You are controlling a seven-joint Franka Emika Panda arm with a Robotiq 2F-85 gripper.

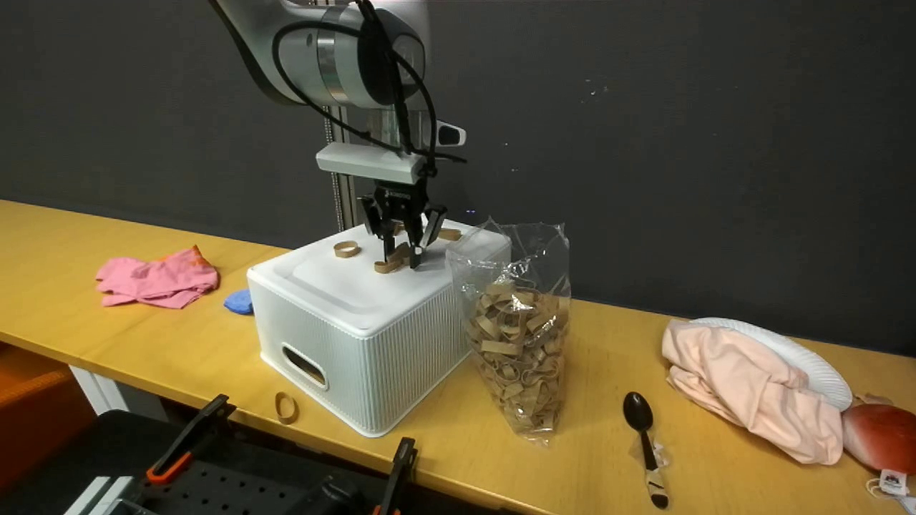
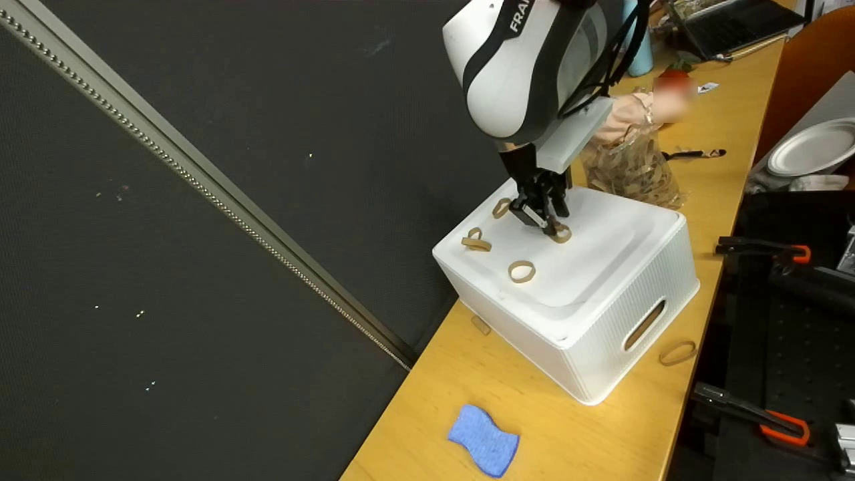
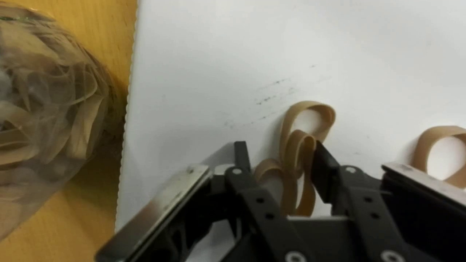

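My gripper [image 3: 282, 157] points down at the top of a white ribbed box [image 1: 315, 277], its jaws part-way apart. Between the fingers lie tangled tan rubber bands [image 3: 290, 187]. The right-hand finger in the wrist view touches or nearly touches them, while a gap shows beside the left-hand one. The lower ends of the bands are partly hidden by the gripper. In both exterior views the fingertips are close to the box top, right at these bands. Other loose bands [image 2: 476, 245] lie on the same surface, including one [image 3: 422, 151] to the right in the wrist view.
A clear bag [image 1: 515, 350] full of rubber bands stands against the box. A blue sponge [image 2: 485, 441], pink cloth [image 1: 157, 280], black spoon [image 1: 638, 413] and peach cloth [image 1: 751, 386] lie on the wooden table [image 1: 172, 350]. Clamps [image 1: 401, 472] grip near the front edge.
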